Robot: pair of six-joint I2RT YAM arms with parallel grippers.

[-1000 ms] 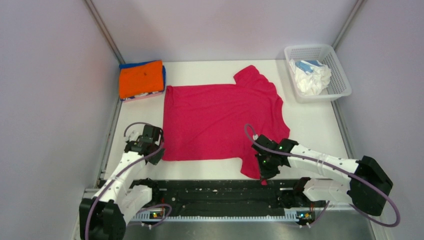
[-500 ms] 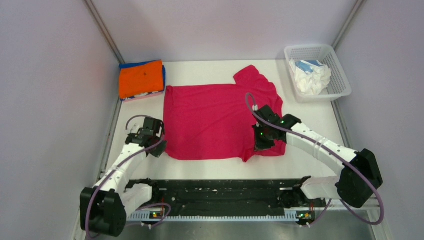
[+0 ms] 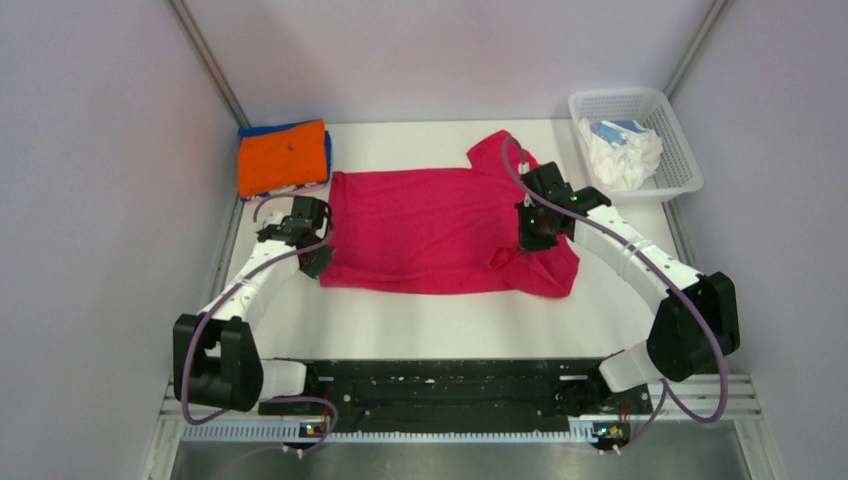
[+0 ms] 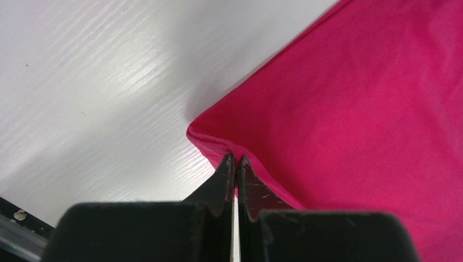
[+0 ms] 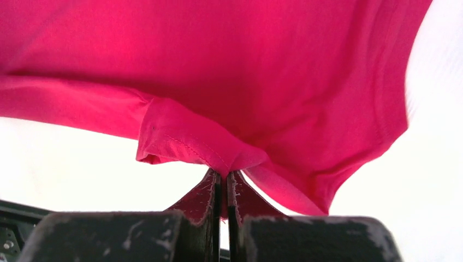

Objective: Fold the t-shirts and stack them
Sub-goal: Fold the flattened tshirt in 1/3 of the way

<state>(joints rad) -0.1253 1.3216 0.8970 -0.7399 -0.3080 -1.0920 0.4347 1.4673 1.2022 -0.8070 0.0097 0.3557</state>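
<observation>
A crimson-pink t-shirt [image 3: 430,225] lies spread on the white table, its near edge folded over toward the back. My left gripper [image 4: 236,159] is shut on the shirt's near left corner [image 4: 210,143], seen from above at the left gripper [image 3: 312,258]. My right gripper [image 5: 223,176] is shut on a pinch of the sleeve [image 5: 180,139] and holds it above the table, over the shirt's right side at the right gripper [image 3: 535,232]. A folded orange t-shirt [image 3: 283,157] lies on a blue one [image 3: 327,140] at the back left.
A white mesh basket [image 3: 685,150] at the back right holds crumpled white and pale blue cloth [image 3: 622,150]. Grey walls close in the table on the left, back and right. The black rail [image 3: 440,385] with the arm bases runs along the near edge.
Both grippers have carried the shirt's near edge away from the rail toward the back, folding it over. The right gripper went farthest, up over the shirt's right side.
</observation>
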